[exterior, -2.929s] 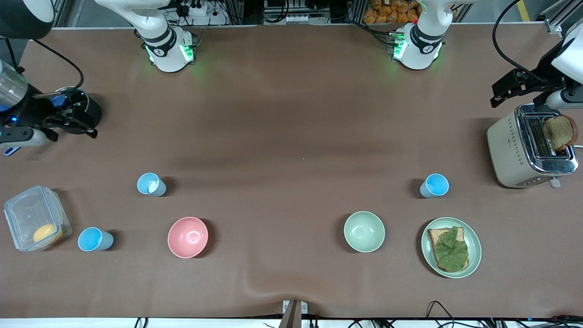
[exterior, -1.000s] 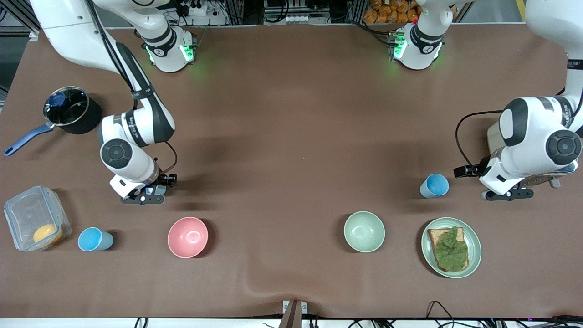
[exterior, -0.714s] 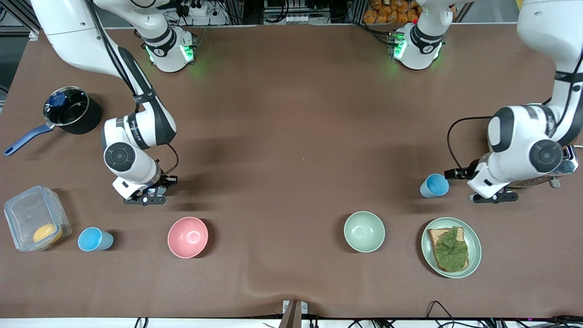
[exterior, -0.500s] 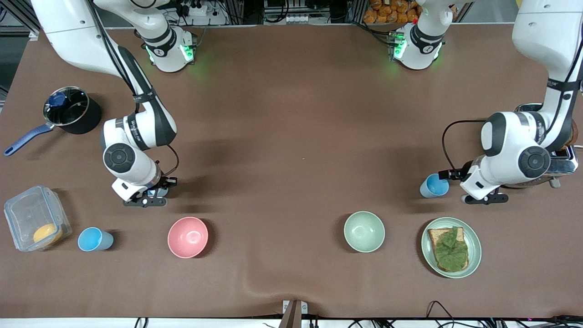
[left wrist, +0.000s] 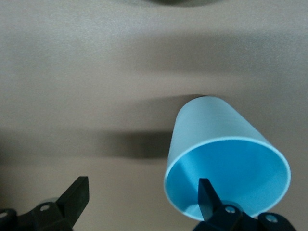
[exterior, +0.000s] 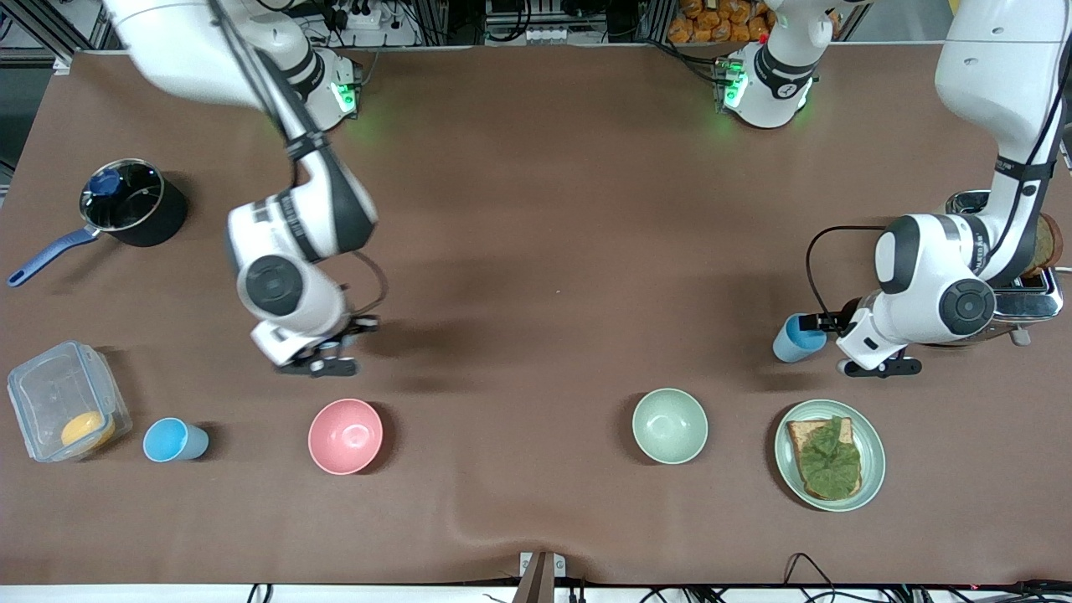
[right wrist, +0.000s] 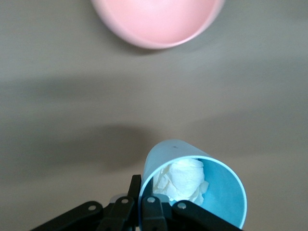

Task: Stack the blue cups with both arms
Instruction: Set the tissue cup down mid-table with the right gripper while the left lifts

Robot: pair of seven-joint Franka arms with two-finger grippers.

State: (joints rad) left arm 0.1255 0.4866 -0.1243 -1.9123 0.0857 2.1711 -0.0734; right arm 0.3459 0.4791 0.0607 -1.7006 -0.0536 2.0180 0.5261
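My right gripper (exterior: 356, 325) is shut on the rim of the paler blue cup (right wrist: 195, 190), which has crumpled white stuff inside. It holds the cup over the table near the pink bowl (exterior: 345, 435); my wrist hides the cup in the front view. My left gripper (exterior: 816, 322) is open at the sky-blue cup (exterior: 794, 339), which stands on the table. In the left wrist view one of its fingers (left wrist: 207, 197) is inside that cup (left wrist: 216, 144) and the other is outside. Another blue cup (exterior: 172, 440) stands at the right arm's end.
A pale green bowl (exterior: 669, 425) and a green plate (exterior: 871, 473) with toast and lettuce lie nearer the camera than the sky-blue cup. A toaster (exterior: 1034, 306) is partly hidden by my left arm. A black pot (exterior: 126, 201) and a clear box (exterior: 63, 402) are at the right arm's end.
My right gripper has moved toward the left arm's end with the paler cup. My left gripper has moved in to the sky-blue cup, one finger now inside it.
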